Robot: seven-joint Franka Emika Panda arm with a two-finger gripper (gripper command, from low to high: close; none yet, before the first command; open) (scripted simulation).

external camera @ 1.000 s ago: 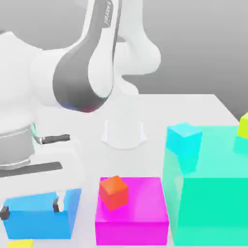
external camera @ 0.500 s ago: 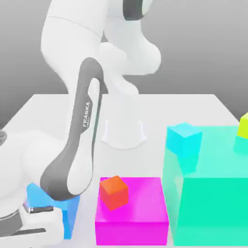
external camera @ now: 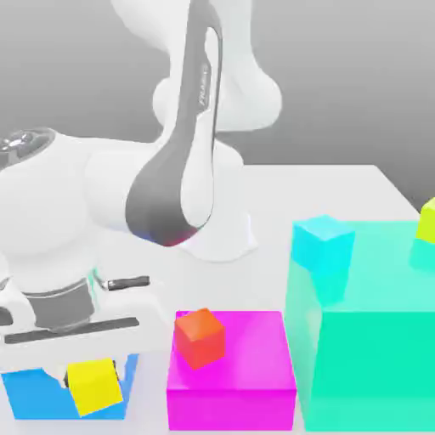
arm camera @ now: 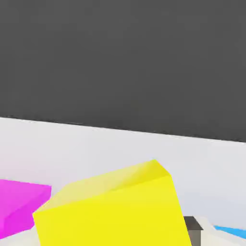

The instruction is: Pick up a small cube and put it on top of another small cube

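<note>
One end effector low at the lower left of the exterior view, closed on the small cube, bright yellow and tilted, held just in front of and slightly above the blue block at the bottom left corner. Same small cube large across the lower middle of the hand view, also tilted, with a dark fingertip just beside its lower right edge. White hand and wrist of the arm directly above the grip, grey-banded link rising from there toward the upper middle of the frame. Next outward, at bottom centre, a flat magenta block on the white worktop, carrying an orange small cube turned at an angle on its left side; a corner of that magenta block at the lower left of the hand view. Further on, filling the lower right, a big teal block, with a cyan cube on its upper left corner and a lime yellow-green cube at the right edge of the frame, well apart from the held one. Behind, near the middle, the arm's white round base standing on the worktop, grey backdrop beyond.
</note>
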